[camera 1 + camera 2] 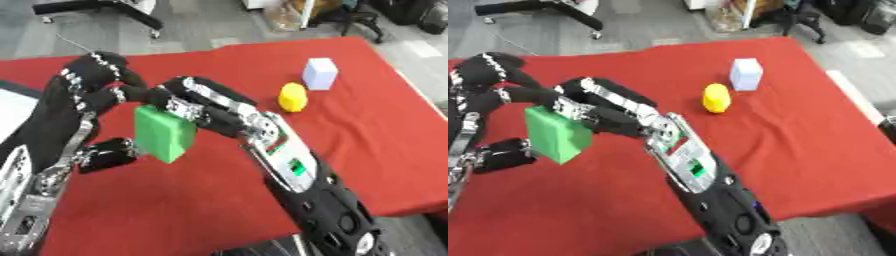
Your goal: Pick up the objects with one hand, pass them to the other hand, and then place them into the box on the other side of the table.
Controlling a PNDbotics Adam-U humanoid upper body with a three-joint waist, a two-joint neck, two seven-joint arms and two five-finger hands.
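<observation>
Both hands meet above the red table (pixel 367 150): right hand (pixel 197 102) pinches the green block's (pixel 162 132) top edge, left hand (pixel 92 95) curls around it. Yellow object (pixel 293 97) and white cube (pixel 320 73) sit behind.

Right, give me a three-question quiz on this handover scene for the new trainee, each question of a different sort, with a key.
1. True or false: the green block is lying on the red tablecloth.
2. Which thing stands farthest toward the right edge of the table? A) the yellow object B) the pale cube C) the green block
3. Fill in: the right hand and the left hand both meet at the ____ block.

Key
1. False: it is held up in the air between the two hands.
2. B
3. green
</observation>
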